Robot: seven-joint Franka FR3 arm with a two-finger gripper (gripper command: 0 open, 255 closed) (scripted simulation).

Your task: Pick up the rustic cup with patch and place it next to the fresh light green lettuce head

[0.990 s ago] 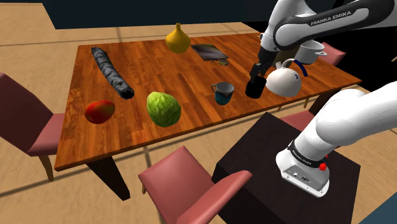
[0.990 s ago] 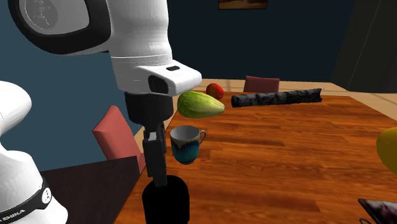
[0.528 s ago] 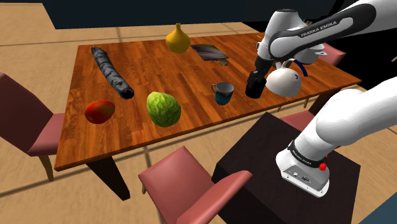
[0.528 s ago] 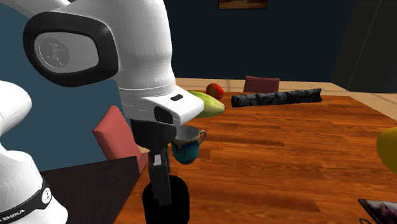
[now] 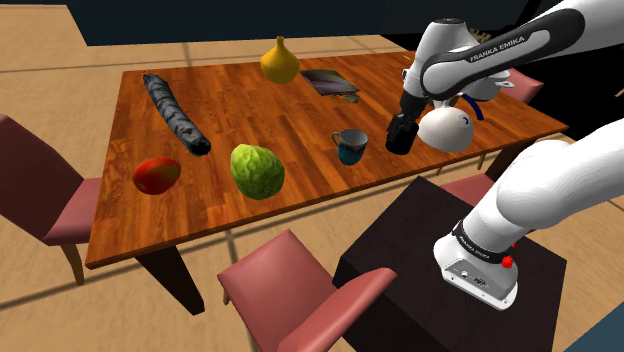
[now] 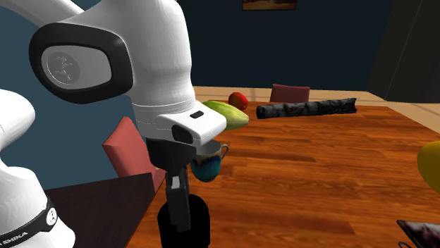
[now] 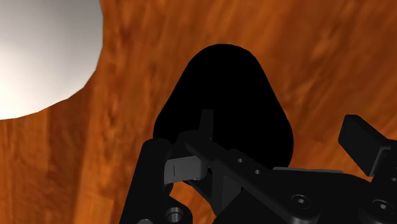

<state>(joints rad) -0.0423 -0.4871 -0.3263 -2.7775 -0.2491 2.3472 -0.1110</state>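
Observation:
A black cup (image 5: 400, 138) stands on the wooden table (image 5: 250, 115) near its edge by the stand. My gripper (image 5: 404, 120) is down at the cup, tilted, its black fingers apart and open. In the wrist view the black cup's wall lies between the fingers (image 7: 254, 137), and neither finger touches it. A teal mug (image 5: 350, 146) with a pale rim and a handle stands a short way from the black cup. The light green lettuce head (image 5: 257, 170) lies further along the table's near edge. From the second exterior view the lettuce (image 6: 224, 116) sits behind the mug (image 6: 206, 160).
A white teapot (image 5: 445, 128) stands right beside the black cup, and a white pot (image 5: 488, 82) sits behind it. On the table are also a yellow gourd (image 5: 279, 62), a dark long loaf (image 5: 175, 112), a red-green fruit (image 5: 157, 174) and a flat book (image 5: 330, 81). Red chairs (image 5: 300, 290) surround it.
The hand has sunk and tilted over the black cup, with the forearm swinging lower. The fingers have stayed apart. Nothing on the table has moved.

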